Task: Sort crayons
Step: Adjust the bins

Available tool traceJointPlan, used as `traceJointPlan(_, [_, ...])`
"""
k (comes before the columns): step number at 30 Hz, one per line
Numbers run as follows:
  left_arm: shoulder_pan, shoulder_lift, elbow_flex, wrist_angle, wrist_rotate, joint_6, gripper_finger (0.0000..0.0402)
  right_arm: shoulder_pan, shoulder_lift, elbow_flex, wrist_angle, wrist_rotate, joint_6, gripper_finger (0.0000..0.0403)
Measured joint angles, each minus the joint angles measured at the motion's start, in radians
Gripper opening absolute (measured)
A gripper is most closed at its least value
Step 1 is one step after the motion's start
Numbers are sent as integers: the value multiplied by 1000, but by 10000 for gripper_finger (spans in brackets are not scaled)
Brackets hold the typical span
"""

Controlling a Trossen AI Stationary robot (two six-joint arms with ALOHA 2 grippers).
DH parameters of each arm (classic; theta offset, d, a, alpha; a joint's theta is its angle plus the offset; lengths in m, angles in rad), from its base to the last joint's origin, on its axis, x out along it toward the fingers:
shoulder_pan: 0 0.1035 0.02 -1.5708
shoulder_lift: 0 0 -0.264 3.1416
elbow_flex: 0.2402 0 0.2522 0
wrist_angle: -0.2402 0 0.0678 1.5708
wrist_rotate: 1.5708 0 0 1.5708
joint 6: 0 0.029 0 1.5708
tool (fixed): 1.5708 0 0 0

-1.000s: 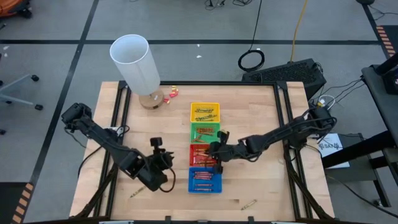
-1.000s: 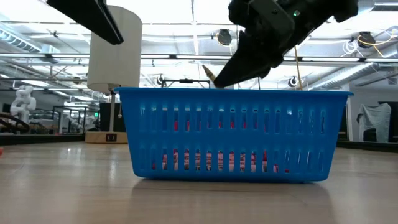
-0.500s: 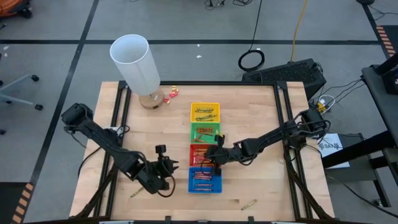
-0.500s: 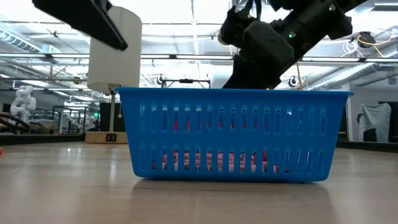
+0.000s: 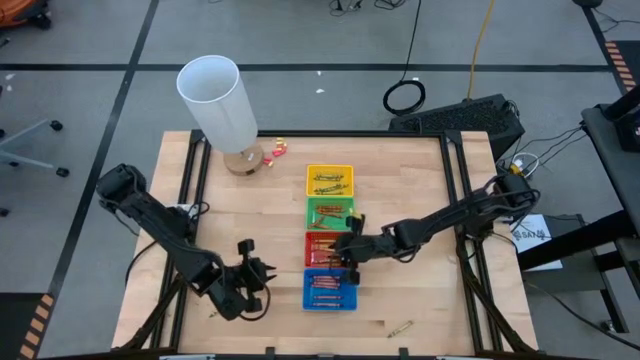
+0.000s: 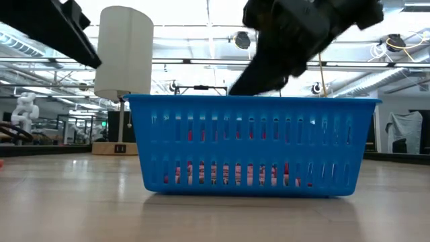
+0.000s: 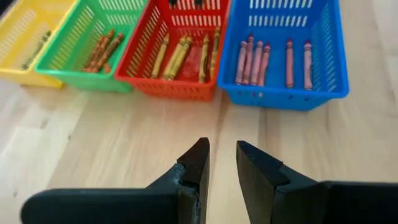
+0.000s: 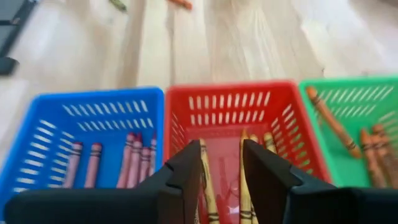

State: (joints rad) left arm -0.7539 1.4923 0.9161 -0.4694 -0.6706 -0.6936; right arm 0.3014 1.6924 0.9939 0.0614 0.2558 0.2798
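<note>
My right gripper point(image 8: 221, 165) hangs over the red tray point(image 8: 236, 106), fingers apart with nothing between them; olive-yellow crayons point(image 8: 207, 180) lie in the tray directly beneath its tips. The blue tray point(image 8: 87, 134) with reddish crayons sits to one side of it, the green tray point(image 8: 354, 102) with brown ones to the other. My left gripper point(image 7: 222, 163) hovers over bare table point(image 7: 93, 155) just short of the tray row, fingers slightly apart and empty.
</note>
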Motion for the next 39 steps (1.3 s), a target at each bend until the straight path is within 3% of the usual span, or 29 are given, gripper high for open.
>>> traceJointPlan(7, [-48,-61,0,-195,11,-221,80,35,-138,1,-91,13,-68,102])
traceJointPlan(13, [-60,-66,0,-341,11,-372,80,29,-119,1,25,159,-120,91])
traceJointPlan(17, [-58,-63,0,-354,11,-374,80,-52,-47,2,151,62,-122,64])
traceJointPlan(23, [-66,-63,0,-356,11,-400,80,-155,27,2,153,1,-168,7])
traceJointPlan(27, [-70,-63,0,-361,-1,-396,80,-212,66,4,213,-61,-163,7])
traceJointPlan(32, [-69,-63,-6,-375,-34,-399,80,-247,149,92,119,-153,-180,2])
traceJointPlan(39, [-70,-63,-68,-380,-2,-465,80,-248,251,239,-29,-153,-222,1])
